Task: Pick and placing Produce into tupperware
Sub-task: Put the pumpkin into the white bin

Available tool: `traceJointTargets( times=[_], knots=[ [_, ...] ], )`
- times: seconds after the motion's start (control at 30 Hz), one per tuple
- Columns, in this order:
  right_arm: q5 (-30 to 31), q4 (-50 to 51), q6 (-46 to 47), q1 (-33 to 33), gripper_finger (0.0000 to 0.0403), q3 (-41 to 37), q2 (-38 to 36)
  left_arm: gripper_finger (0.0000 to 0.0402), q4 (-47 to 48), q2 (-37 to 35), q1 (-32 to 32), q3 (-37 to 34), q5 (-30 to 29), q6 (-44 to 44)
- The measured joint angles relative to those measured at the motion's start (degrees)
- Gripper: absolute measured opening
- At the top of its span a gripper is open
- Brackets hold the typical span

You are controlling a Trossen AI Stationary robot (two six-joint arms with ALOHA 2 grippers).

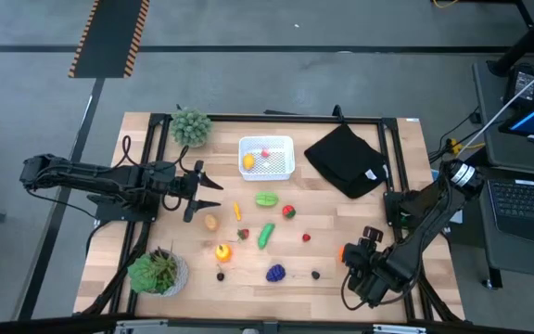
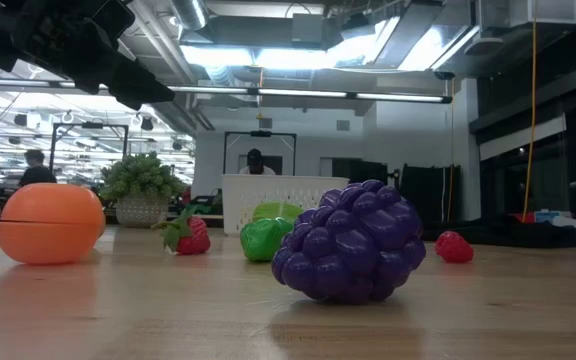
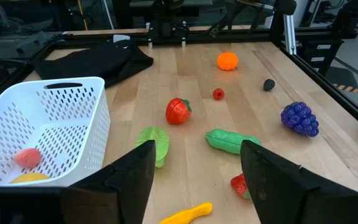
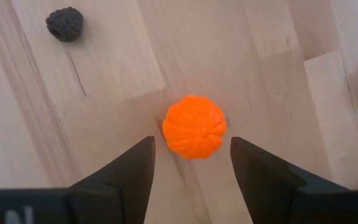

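right end effector (image 4: 191, 165): hanging open just over the orange fruit (image 4: 194, 126), fingers either side, not gripping
left end effector (image 3: 194, 174): open, empty, hovering above the desk (image 1: 341, 241) near the tub (image 1: 267, 156)
tub: holding a yellow and a red piece
remaining produce: lying scattered mid-desk

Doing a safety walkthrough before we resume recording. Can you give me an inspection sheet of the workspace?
Surface: wooden table, black frame.
Job's things: white tub holds a yellow and a red piece; other produce loose, including orange fruit and purple grapes.
Clutter: black cloth, two potted plants.
Grippers: left gripper open, empty; right gripper open, above the orange fruit.
Cables: black ones along the left arm.
Surroundings: people beyond the table.
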State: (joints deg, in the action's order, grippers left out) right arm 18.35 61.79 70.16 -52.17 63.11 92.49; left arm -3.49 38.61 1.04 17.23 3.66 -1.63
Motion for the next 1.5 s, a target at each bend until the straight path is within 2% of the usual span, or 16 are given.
traceJointTargets(
  times=[1.5],
  knots=[
    [0.02, -2.97, 0.07, 0.02, 0.0212, 0.0, 0.0, 0.0231, 0.07, 0.0, 0.0, 0.0, 0.0, -0.11]
  ],
)
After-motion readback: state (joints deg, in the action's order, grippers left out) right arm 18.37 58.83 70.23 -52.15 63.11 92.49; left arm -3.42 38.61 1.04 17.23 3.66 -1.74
